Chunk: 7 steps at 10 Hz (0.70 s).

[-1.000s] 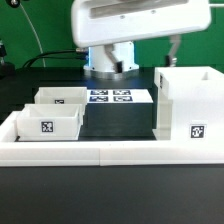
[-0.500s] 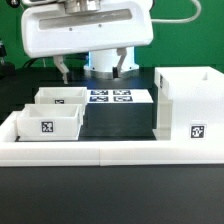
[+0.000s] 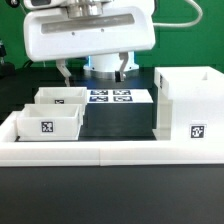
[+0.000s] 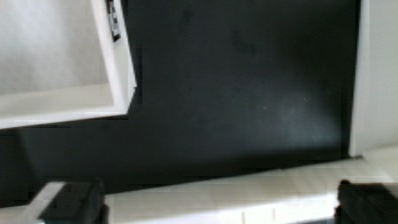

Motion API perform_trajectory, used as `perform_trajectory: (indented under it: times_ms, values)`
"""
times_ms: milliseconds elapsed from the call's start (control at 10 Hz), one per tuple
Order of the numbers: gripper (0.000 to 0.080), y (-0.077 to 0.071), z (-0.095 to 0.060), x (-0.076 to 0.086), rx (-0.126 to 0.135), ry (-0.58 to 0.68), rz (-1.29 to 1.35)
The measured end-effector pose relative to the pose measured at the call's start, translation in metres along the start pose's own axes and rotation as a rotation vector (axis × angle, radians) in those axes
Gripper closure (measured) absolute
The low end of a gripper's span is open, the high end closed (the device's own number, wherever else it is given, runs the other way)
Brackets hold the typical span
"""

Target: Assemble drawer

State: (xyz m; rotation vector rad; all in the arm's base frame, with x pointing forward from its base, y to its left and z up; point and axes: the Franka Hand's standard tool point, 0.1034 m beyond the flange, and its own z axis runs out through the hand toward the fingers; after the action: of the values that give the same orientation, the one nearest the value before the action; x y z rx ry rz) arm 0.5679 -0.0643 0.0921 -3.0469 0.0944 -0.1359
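The tall open-fronted white plastic box of the drawer is standing at the exterior view's right. The two small open-top white plastic trays are sitting at the exterior view's left, the front tray just ahead of the rear tray. Neither tray is sitting inside the box yet, so the assembly looks barely begun. The parts are lying close behind the long low white border wall, which is probably serving as a stop to square them against. The black tabletop is separating trays and box.

The two-finger gripper is hovering in the upper middle of the frame, above the border wall, spread wide and gripping nothing. In the wrist view the gripper is showing its black fingertips far apart, with only table and a white strip between them. That spread is likely readying it to straddle a part's wall. The wrist view is also catching a white part's corner; I cannot tell which part.

Each part is carrying a black-and-white square tag, on the box and front tray facing the exterior camera, presumably for tracking. No brand, letters or numbers are showing legibly.
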Motion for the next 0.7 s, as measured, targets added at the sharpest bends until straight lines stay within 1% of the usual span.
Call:
perform_trajectory:
  times_ms: [100,300,500,600,700]
  values:
    - [0.0151,0.008,0.005,-0.008,-0.005,-0.004,-0.013]
    - [0.0151,0.02,0.018,-0.024,-0.009,-0.026,-0.068]
    - [0.0151,0.04,0.029,-0.036,-0.002,-0.019,0.001]
    - [0.0151,0.044,0.032,-0.04,0.002,-0.018,0.03]
    - [0.0151,0.042,0.031,-0.039,0.001,-0.019,0.022]
